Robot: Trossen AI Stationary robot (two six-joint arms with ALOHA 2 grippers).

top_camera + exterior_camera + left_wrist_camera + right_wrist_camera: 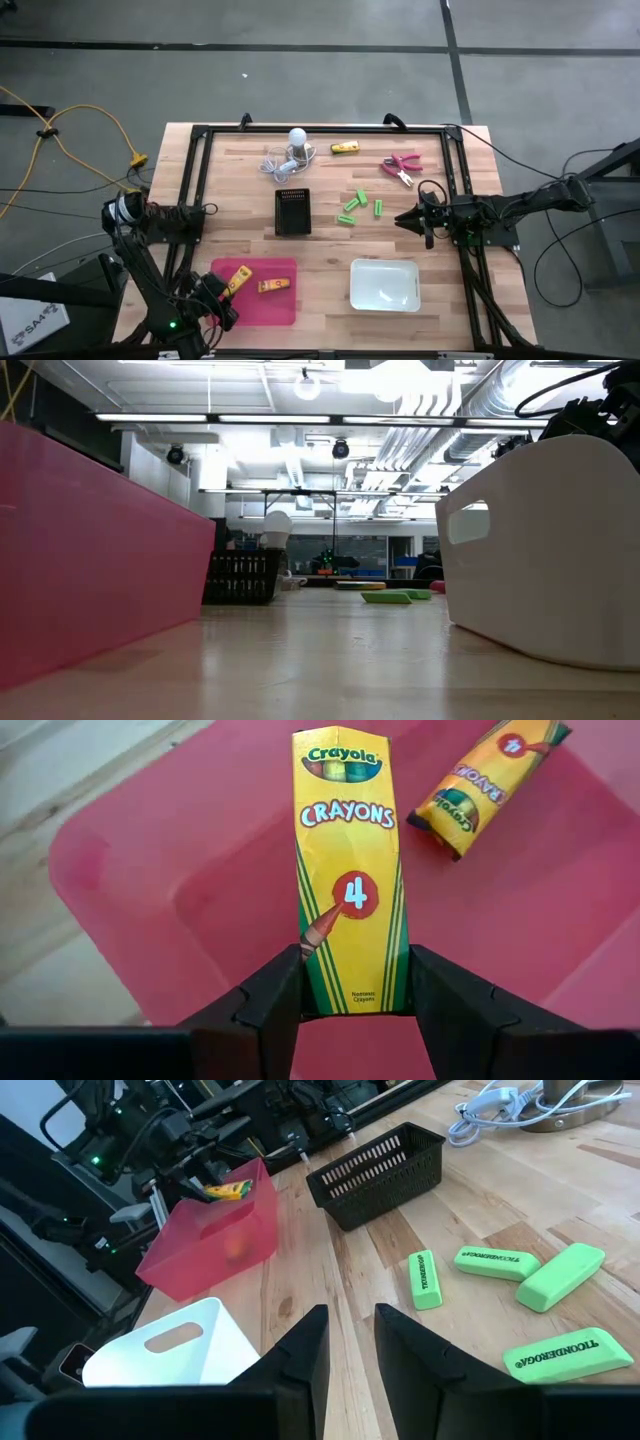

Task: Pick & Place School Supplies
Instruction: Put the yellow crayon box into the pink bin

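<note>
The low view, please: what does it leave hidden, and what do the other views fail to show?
- Low view: the wall of the pink bin hides its contents; the wall of the white bin likewise.
- Left wrist view: the left gripper covers the sides of the crayon box near its bottom end.

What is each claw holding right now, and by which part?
The left claw grips a crayon box by its bottom end, over the pink bin. The right claw holds nothing, fingers apart above the table.
</note>
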